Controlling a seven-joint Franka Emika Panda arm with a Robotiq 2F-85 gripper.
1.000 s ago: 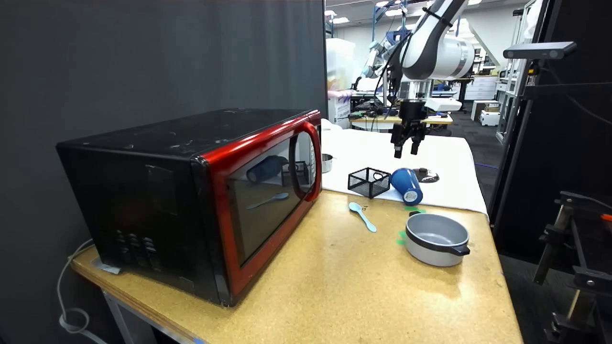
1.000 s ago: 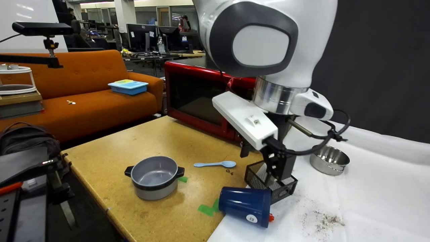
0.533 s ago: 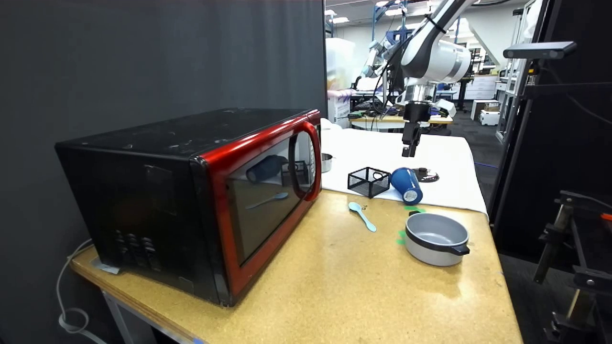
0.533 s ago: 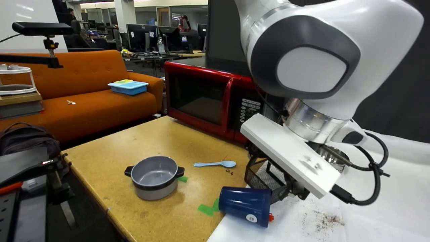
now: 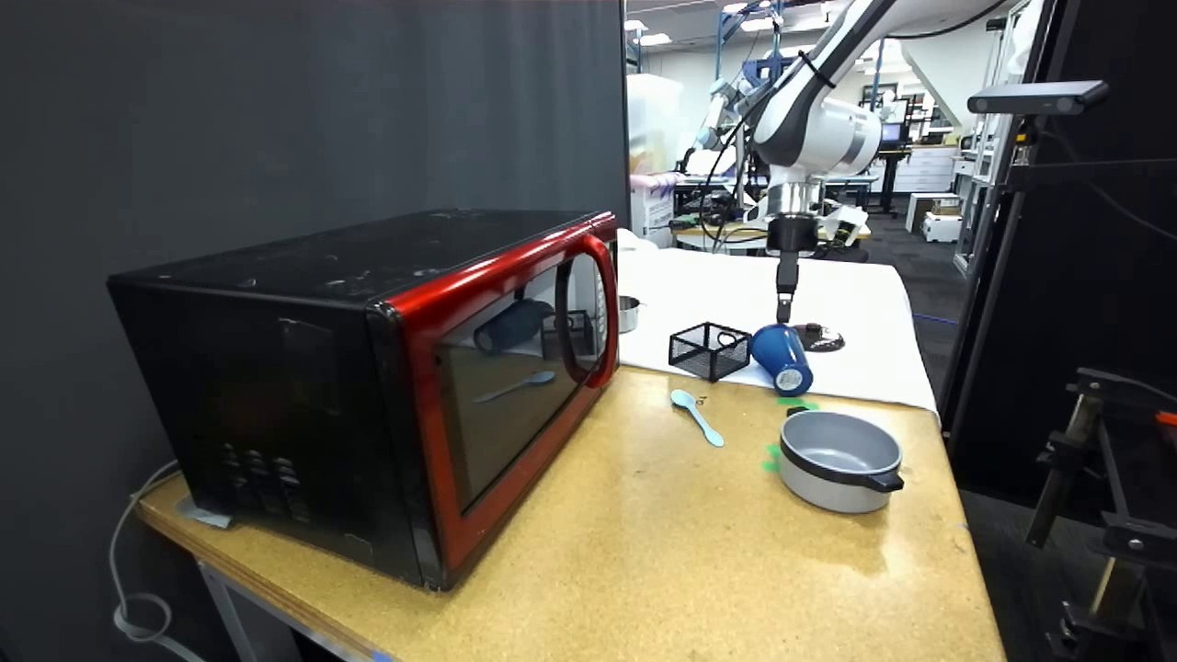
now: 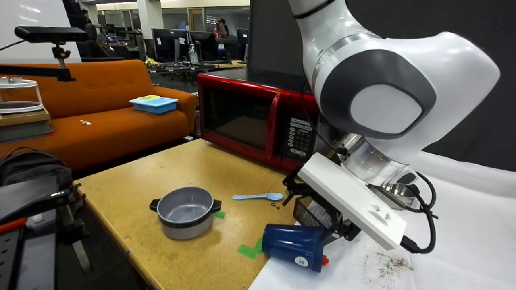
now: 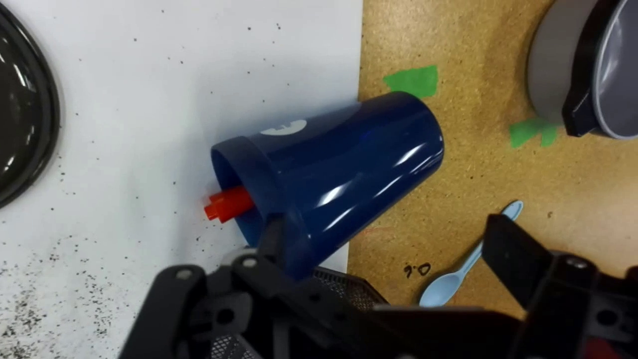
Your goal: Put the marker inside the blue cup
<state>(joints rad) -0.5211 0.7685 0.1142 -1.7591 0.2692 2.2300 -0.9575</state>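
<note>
The blue cup (image 7: 339, 164) lies on its side across the edge of the white cloth in the wrist view. It also shows in both exterior views (image 5: 782, 359) (image 6: 292, 245). The red marker (image 7: 229, 203) lies in the cup, with its end sticking out of the mouth. Its red end also shows in an exterior view (image 6: 325, 260); the rest is hidden by the cup. My gripper (image 7: 383, 224) is open and empty, with its fingers wide apart. It hangs above the cup's rim side; one finger overlaps the cup's mouth end in the wrist view. I cannot tell whether it touches.
A black wire-mesh basket (image 5: 694, 357) stands right beside the cup. A grey bowl (image 5: 841, 487) and a light blue spoon (image 5: 699, 420) sit on the wooden table. A dark round lid (image 7: 25, 109) lies near the cup's mouth. A red-and-black microwave (image 5: 368, 368) stands on the table.
My gripper has turned about its wrist and come down closer to the cup. The cup and marker have not visibly moved.
</note>
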